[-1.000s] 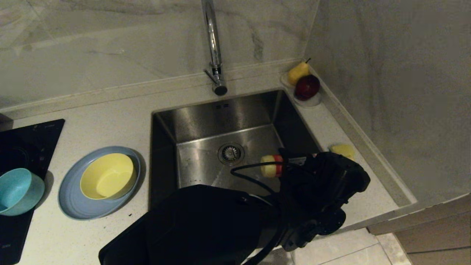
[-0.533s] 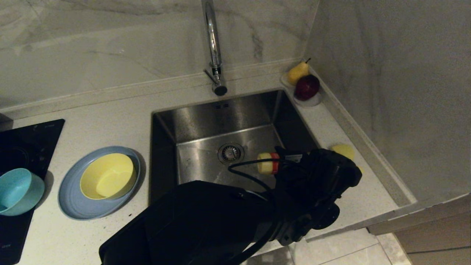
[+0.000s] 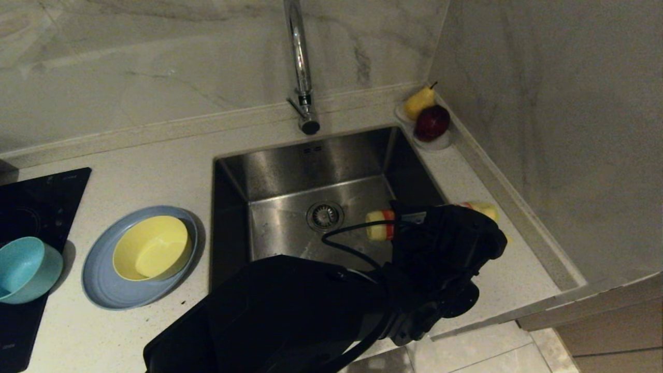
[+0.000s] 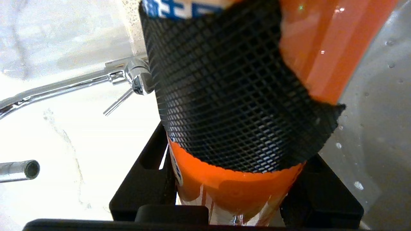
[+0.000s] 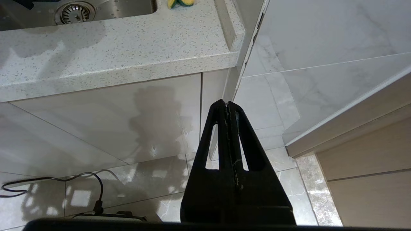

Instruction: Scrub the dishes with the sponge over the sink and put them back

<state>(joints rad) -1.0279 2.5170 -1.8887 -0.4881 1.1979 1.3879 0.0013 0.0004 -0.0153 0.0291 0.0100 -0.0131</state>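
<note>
The left claw (image 4: 237,179) grips an orange bottle (image 4: 321,48) over the sink (image 3: 290,171), its arm hiding most of the sponge (image 3: 484,209) on the tabletop (image 3: 155,150). The right claw (image 5: 227,106) hangs clenched, empty, beyond the tabletop edge.

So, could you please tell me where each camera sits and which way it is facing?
Head: above, looking down at the sink and counter; the left arm crosses the foreground.
Left wrist: behind the left tool, over the sink, filled by the orange bottle it grips.
Right wrist: out beyond the counter edge, facing floor; right tool shut.
Shared: the tap shows in head and left wrist views.
</note>
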